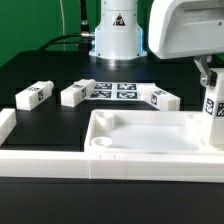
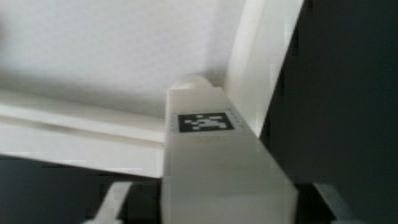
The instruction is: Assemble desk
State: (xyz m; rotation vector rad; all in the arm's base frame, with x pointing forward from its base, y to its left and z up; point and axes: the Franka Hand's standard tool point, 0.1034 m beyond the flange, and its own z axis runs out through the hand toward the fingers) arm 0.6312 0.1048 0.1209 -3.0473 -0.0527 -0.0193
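Step in hand, as I read it: fitting a leg to the desk top.

The gripper [image 1: 211, 98] has its jaws drawn in narrow on one leg [image 1: 212, 125], which stands upright between them. In the wrist view this leg [image 2: 210, 150] runs straight out from between the jaws, its tag facing the camera. I judge it held, though little of the finger surfaces shows, so the contact itself is not crisp.

The desk top [image 1: 150, 160] lies under and beyond the jaw tips, recessed side up. The held leg's lower end is in the corner seat of the tray directly beneath the jaws. Three spare legs [image 1: 75, 93] lie on the table [image 1: 40, 70], well apart from the jaws. The one nearest the jaws lies just beside the marker board [image 1: 115, 90].

Next move, my judgement: turn the leg in its corner seat to screw it in, keep it plumb, and then let go. A tilt would likely jam it in the seat.

Materials:
- The kit is all white plastic with a smooth, slightly glossy finish.
- The legs are short and square in section, with flat faces and black-and-white tags.
- The top is tray-like, with a raised rim and rounded recesses.
- The table is matte black.
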